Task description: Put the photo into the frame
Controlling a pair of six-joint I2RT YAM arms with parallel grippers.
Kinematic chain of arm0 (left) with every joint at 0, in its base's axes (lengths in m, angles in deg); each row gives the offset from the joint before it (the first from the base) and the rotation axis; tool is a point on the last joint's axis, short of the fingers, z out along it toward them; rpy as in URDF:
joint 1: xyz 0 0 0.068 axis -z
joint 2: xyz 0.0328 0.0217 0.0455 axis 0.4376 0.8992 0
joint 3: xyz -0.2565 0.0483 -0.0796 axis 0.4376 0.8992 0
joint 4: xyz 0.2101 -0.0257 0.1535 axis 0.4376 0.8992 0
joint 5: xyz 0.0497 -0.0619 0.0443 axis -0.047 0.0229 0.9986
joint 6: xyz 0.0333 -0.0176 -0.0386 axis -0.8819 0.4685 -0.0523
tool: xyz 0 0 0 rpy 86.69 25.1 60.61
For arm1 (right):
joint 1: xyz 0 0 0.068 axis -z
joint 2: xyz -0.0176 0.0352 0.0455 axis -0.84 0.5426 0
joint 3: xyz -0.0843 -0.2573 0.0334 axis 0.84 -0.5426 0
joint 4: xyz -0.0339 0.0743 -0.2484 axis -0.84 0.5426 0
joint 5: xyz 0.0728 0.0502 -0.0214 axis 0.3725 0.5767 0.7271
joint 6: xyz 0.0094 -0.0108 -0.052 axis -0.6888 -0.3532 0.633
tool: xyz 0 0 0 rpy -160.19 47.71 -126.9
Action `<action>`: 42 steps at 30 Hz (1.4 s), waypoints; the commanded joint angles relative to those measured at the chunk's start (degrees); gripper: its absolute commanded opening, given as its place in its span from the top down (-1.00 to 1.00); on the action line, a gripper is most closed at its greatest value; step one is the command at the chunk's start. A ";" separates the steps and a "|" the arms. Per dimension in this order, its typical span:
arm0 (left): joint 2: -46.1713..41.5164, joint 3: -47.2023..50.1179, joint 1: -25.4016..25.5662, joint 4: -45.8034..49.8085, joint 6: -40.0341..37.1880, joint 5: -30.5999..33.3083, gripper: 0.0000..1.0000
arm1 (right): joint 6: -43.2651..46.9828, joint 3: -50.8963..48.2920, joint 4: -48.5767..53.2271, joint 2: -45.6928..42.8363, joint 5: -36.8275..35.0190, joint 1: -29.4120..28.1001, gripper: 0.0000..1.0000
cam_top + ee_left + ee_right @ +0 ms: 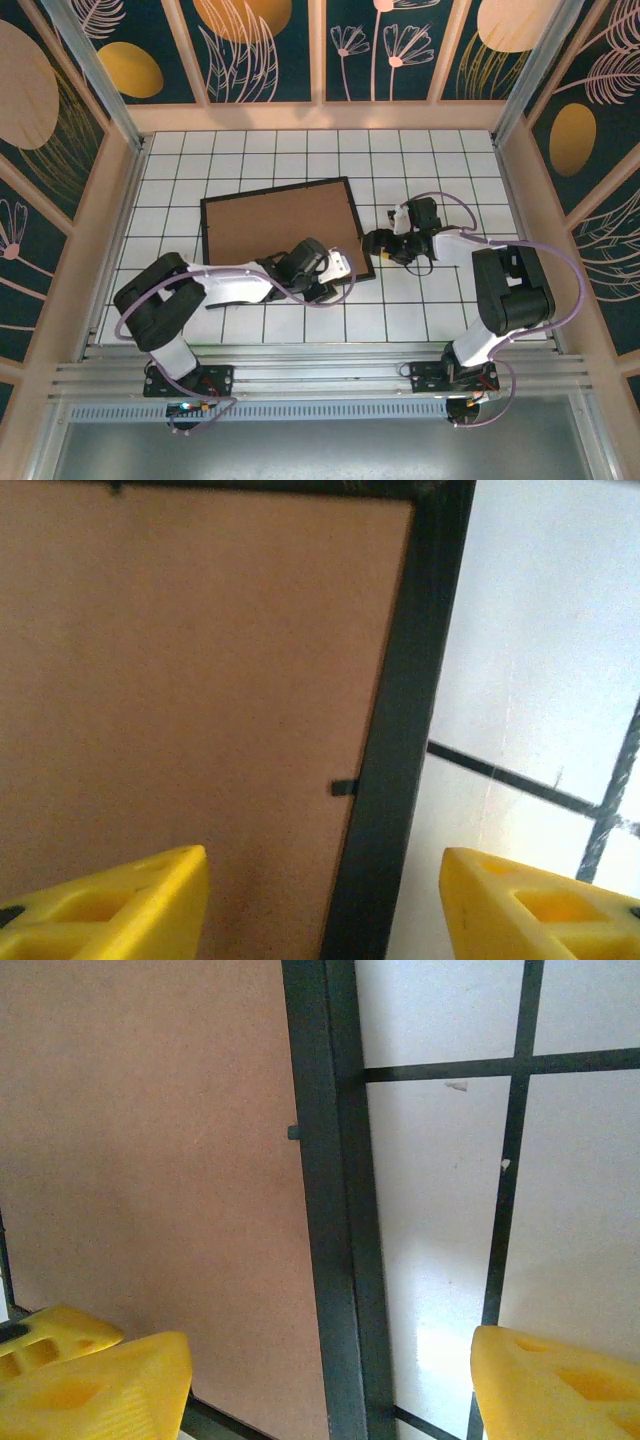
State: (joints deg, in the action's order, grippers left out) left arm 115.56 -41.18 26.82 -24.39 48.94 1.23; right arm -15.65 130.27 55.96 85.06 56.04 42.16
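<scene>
The frame (275, 190) lies face down on the table (250, 310), left of centre, its long axis running left to right with a slight tilt. The brown backing board (275, 225) covers its opening. Whether the photo already lies beneath cannot be told. Both arms work the frame's right end. The left claw (340, 268) hangs over the near right corner, fingers spread apart with nothing between them; its wrist view has the black rail (400, 730) passing under the gap and a small retaining tab (343, 787) just ahead. The right claw (378, 243) sits over the short right rail (330, 1210), also spread and empty, straddling it, another tab (294, 1132) ahead. The next move likely turns on those tabs, each lying just forward of its claw on the board side.
</scene>
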 commanded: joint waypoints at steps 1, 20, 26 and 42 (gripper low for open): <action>2.91 -2.57 -0.40 3.13 -1.24 1.35 -0.30 | -0.23 -0.33 0.19 0.77 0.30 -0.30 -0.48; 0.51 0.42 -0.42 -0.87 -1.94 0.96 0.65 | -0.83 -0.41 -0.46 2.13 0.65 -0.47 -0.46; -2.44 1.28 -0.52 -3.24 -1.41 1.15 0.72 | -1.48 -0.25 -0.89 2.53 1.26 -1.16 -0.46; -7.82 3.25 -2.76 -7.01 1.05 -1.57 0.74 | -5.57 -1.64 -5.69 3.24 6.13 -1.89 -0.46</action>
State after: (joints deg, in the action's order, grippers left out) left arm 110.36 -38.32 24.68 -27.02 47.87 0.40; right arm -19.01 129.95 52.92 87.51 59.45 40.84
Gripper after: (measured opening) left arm 0.133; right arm 0.730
